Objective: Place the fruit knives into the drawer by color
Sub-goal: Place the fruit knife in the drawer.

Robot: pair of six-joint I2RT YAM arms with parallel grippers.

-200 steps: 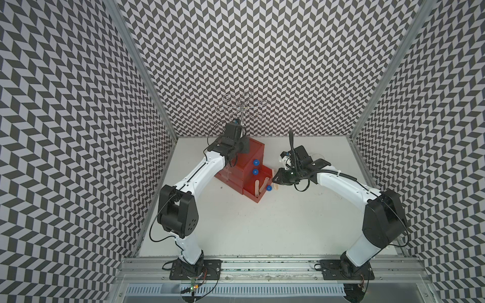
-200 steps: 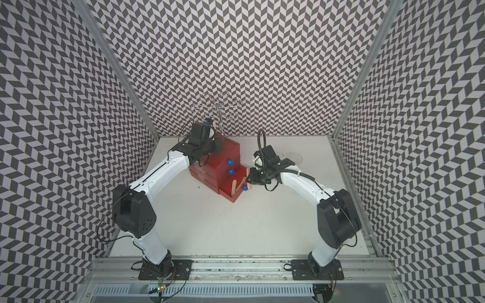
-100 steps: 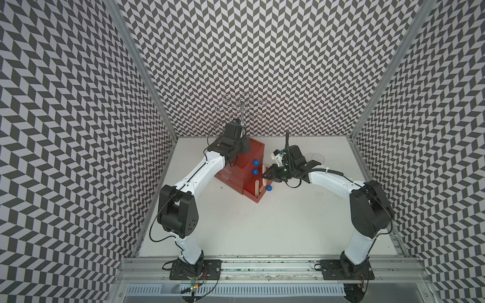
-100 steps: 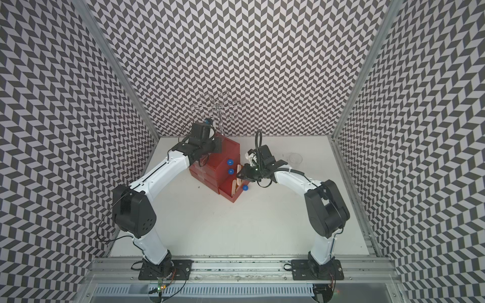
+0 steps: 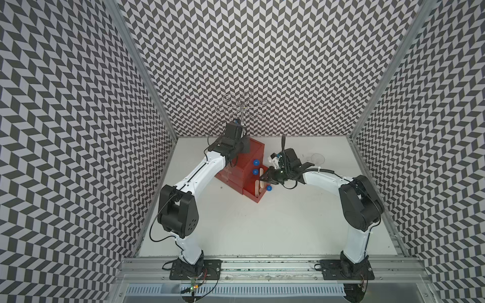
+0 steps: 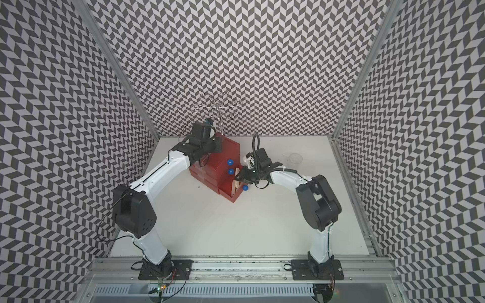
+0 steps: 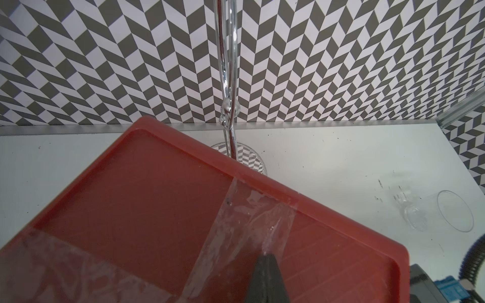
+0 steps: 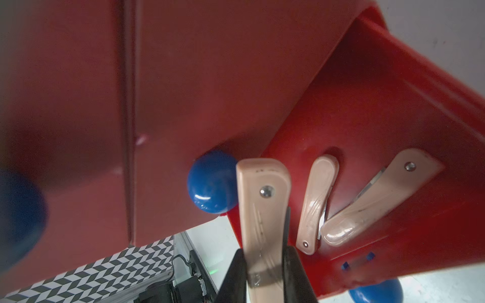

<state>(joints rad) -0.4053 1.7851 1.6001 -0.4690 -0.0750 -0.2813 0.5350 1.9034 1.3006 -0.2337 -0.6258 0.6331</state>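
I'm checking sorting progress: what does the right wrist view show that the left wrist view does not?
Only the right wrist view: the right gripper shut on a peach-pink fruit knife, two more peach-pink knives lying in the pulled-out drawer, and blue knobs. Only the left wrist view: the left gripper, shut, at the top of the red cabinet, clear tape across that top, a chrome stand, and a clear plastic cup on its side. Both show the red cabinet.

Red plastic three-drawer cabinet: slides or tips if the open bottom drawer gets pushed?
Probably light: the red plastic cabinet sits on a smooth white table, so it may slide. The left gripper, shut jaws on its taped top, likely pins it. Tipping unlikely: the pulled-out drawer is lowest.
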